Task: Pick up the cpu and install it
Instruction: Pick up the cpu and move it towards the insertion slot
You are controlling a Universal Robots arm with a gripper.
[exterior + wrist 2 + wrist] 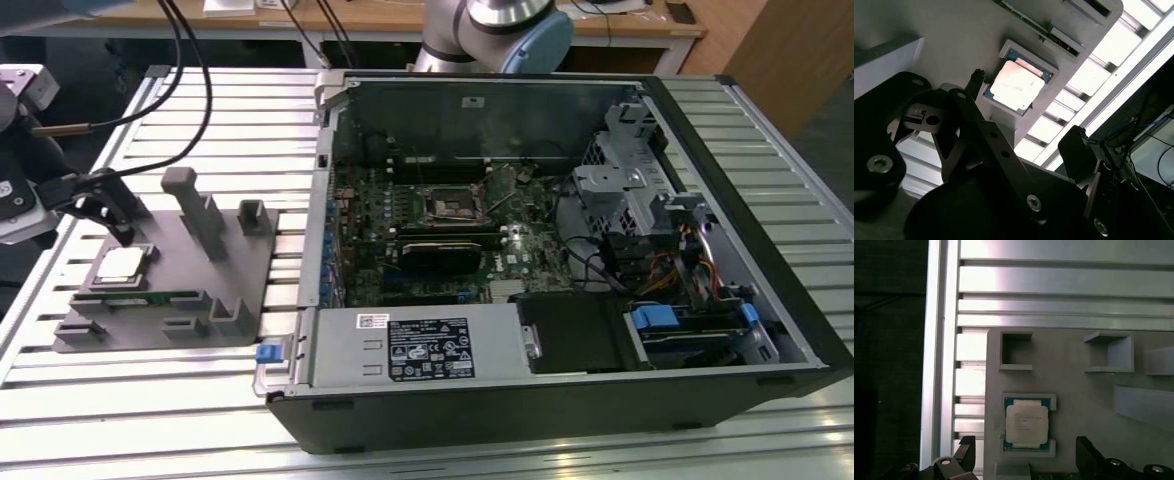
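Observation:
The cpu [120, 265] is a flat silver square lying in a shallow seat on the grey fixture plate [187, 250], at the exterior view's left. My gripper [107, 212] hangs just above it, open, with nothing between its black fingers. In both wrist views the cpu [1015, 86] [1026, 422] lies untouched between the two spread fingertips, and the gripper [1025, 104] [1025, 441] straddles its seat. The motherboard's black-framed socket [454, 205] sits inside the open computer case [747, 200].
Upright grey posts [200, 215] rise from the fixture plate close beside the gripper. A green memory stick [167, 297] lies in a slot near the cpu. The slatted metal table [134, 430] extends around the plate and case. Black cables [187, 60] hang above the plate.

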